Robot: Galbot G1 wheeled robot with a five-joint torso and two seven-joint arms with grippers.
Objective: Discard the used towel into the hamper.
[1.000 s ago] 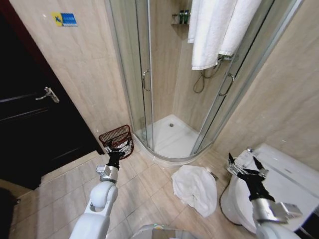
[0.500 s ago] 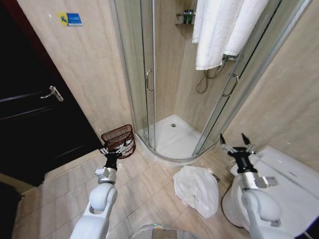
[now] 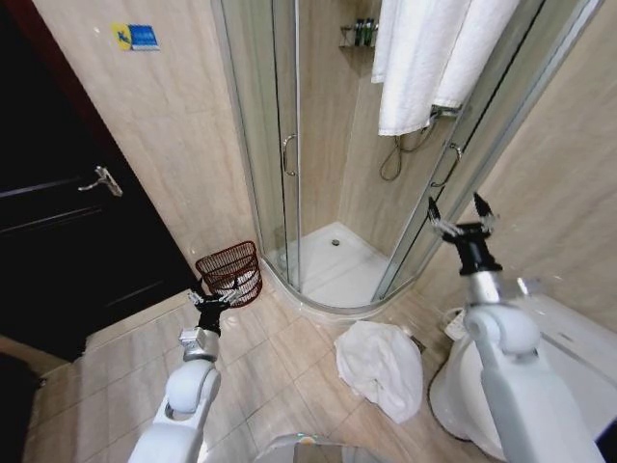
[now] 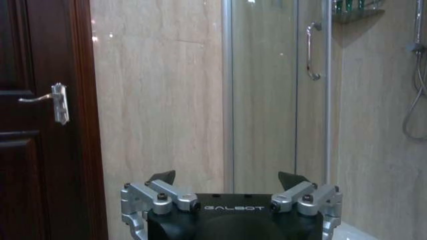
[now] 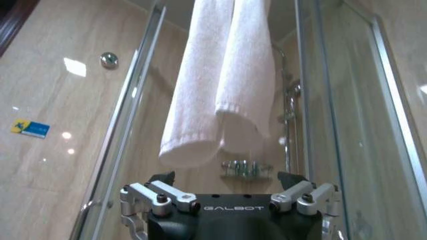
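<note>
- Rising over the last second, the right gripper (image 3: 461, 218) has gone from low beside the toilet (image 3: 559, 352) to well up in front of the shower enclosure's glass door (image 3: 289, 145); its jaws are spread wide and hold nothing.
- Its wrist view now looks up at the clean white towels (image 5: 220, 85) hanging over the shower rail, with a small shelf of bottles (image 5: 244, 169) behind them.
- The left gripper (image 3: 209, 298) has moved little; it is held at about door-handle height, well above the hamper (image 3: 229, 273), fingers apart and empty. Its wrist view faces the beige tiled wall (image 4: 160, 95), the dark door with its lever handle (image 4: 52, 99) and the shower door handle (image 4: 310, 50).
- The used towel (image 3: 381, 367) lies crumpled on the floor tiles between the shower tray (image 3: 333, 265) and the toilet, untouched by either gripper.
- The hamper stands against the wall beside the shower's curved edge, well apart from the towel, with something pale showing through its weave.
- By my judgement the lift has taken the right arm away from the floor towel, so no grasp has begun and the whole task remains to be done.
</note>
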